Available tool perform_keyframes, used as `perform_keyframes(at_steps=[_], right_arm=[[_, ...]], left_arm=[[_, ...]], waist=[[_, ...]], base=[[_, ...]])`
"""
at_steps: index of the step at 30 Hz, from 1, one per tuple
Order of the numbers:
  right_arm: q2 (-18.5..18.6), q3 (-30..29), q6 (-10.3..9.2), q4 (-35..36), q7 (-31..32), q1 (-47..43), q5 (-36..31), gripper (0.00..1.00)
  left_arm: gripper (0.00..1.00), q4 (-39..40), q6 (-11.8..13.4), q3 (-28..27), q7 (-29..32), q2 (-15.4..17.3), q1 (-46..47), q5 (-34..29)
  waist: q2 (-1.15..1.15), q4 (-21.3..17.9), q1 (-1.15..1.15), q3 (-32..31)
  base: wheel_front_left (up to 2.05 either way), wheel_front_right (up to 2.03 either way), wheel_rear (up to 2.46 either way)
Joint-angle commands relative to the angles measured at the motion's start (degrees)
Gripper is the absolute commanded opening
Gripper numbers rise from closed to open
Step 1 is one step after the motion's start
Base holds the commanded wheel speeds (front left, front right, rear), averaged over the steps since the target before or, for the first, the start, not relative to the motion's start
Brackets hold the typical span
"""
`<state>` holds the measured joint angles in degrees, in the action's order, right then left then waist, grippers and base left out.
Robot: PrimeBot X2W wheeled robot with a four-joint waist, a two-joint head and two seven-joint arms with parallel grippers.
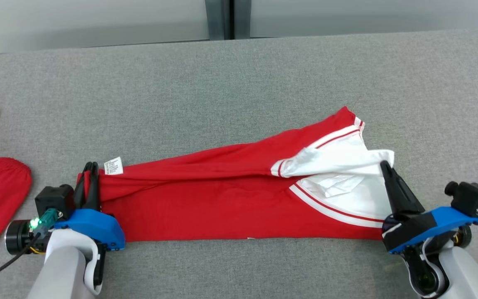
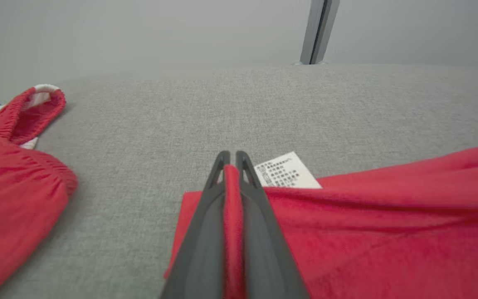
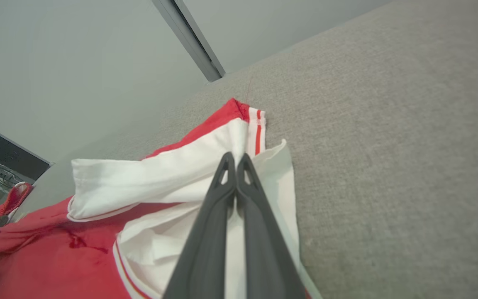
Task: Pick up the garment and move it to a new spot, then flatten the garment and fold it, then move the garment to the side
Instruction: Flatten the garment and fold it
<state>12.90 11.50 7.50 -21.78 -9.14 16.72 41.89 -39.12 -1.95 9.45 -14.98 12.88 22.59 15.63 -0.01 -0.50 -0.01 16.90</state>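
Grey tabletop [image 1: 239, 70] is spanned by the red garment [image 1: 222, 199], pinched at its labelled end by the left gripper [image 1: 91, 166] and at its white end by the right gripper [image 1: 384, 164] — flattening judged in hand, an even fold needed next

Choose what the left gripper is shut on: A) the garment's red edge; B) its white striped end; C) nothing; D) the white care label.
A: red fabric of the garment is pinched in the left gripper, the care label lying beside it.
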Motion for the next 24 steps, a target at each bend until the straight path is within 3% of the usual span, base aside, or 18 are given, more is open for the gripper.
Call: perform_keyframes(at_steps=[1, 6, 7, 8, 9, 10, 17, 24], right_arm=[[0.1, -0.7, -0.02, -0.4, 0.1, -1.1, -0.6, 0.0], [-0.2, -1.5, -0.02, -1.1, 1.6, -2.5, -1.3, 0.0], [-0.4, -1.9, -0.02, -1.4, 2.3, -2.8, -0.8, 0.0], [-0.5, -2.2, -0.02, -1.4, 2.9, -3.0, -0.8, 0.12], [-0.6, -3.0, -0.02, -1.3, 2.7, -3.0, -0.4, 0.41], [-0.8, -3.5, -0.01, -1.1, 2.7, -3.2, -0.3, 1.0], [-2.1, -7.4, -0.01, -0.6, 2.4, -2.0, -2.7, 1.0], [-4.3, -10.8, -0.01, -9.7, 6.5, 0.2, -11.5, 1.0]], left_arm=[[0.0, 0.8, 0.5, -0.8, -0.3, -0.2, -0.6, -0.3], [0.0, 3.1, 1.0, -2.9, -0.3, -1.5, -3.9, -1.2], [0.13, 4.1, 1.2, -3.5, -0.3, -1.7, -4.5, -1.6], [0.77, 5.2, 1.4, -4.1, -0.3, -2.0, -5.2, -1.9], [1.0, 6.1, 1.9, -4.9, -0.3, -2.5, -6.1, -2.2], [1.0, 7.3, 2.1, -5.7, -0.3, -3.0, -7.0, -2.4], [1.0, 14.3, 2.7, -10.1, -0.3, -6.5, -12.9, -4.8], [1.0, 15.4, 1.2, -11.1, -0.3, -8.7, -15.5, -6.4]], waist=[[0.01, 0.0, 0.01, -0.3], [0.01, 0.6, 0.01, -1.3], [0.01, 0.7, 0.01, -1.5], [0.01, 0.9, 0.01, -1.7], [0.01, 1.1, 0.01, -2.0], [0.01, 1.3, 0.01, -2.3], [0.01, 3.1, 0.01, -3.8], [0.01, 5.8, 0.01, -4.7]], base=[[0.0, 0.0, 0.0], [0.0, 0.0, 0.0], [0.0, 0.0, 0.0], [0.0, 0.0, 0.0], [0.0, 0.0, 0.0], [0.0, 0.0, 0.0], [0.0, 0.0, 0.0], [0.0, 0.0, 0.0]])
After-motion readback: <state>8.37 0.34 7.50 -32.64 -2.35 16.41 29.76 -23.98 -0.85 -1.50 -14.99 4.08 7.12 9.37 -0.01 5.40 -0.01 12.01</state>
